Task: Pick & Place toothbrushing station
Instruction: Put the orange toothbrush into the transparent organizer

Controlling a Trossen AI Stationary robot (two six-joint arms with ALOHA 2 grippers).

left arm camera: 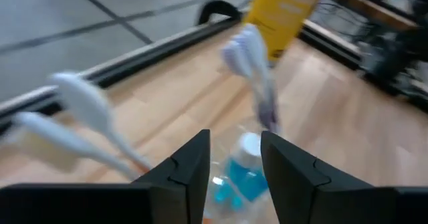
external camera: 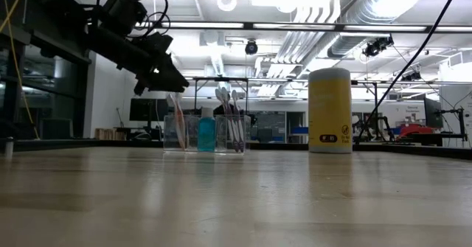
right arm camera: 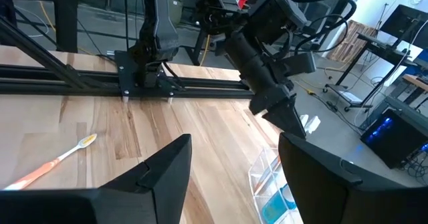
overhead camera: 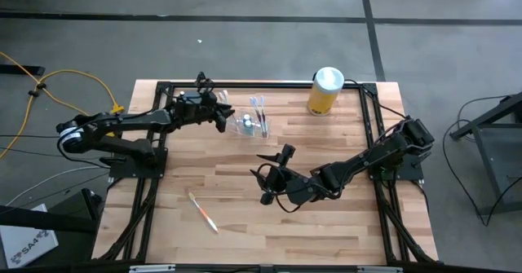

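The left tool hovers just beside and above the station, a clear holder standing on the table with toothbrushes and a blue bottle in it. Its fingers are parted a little and hold nothing; in the left wrist view the bottle and brushes lie straight ahead between them. In the low view the tool's tip hangs over the station's near edge, not touching it. The right tool waits lower on the table, well apart from the station, its jaws wide and empty. A yellow canister stands beyond the station from the left tool. A loose toothbrush lies on the table, well apart from both tools.
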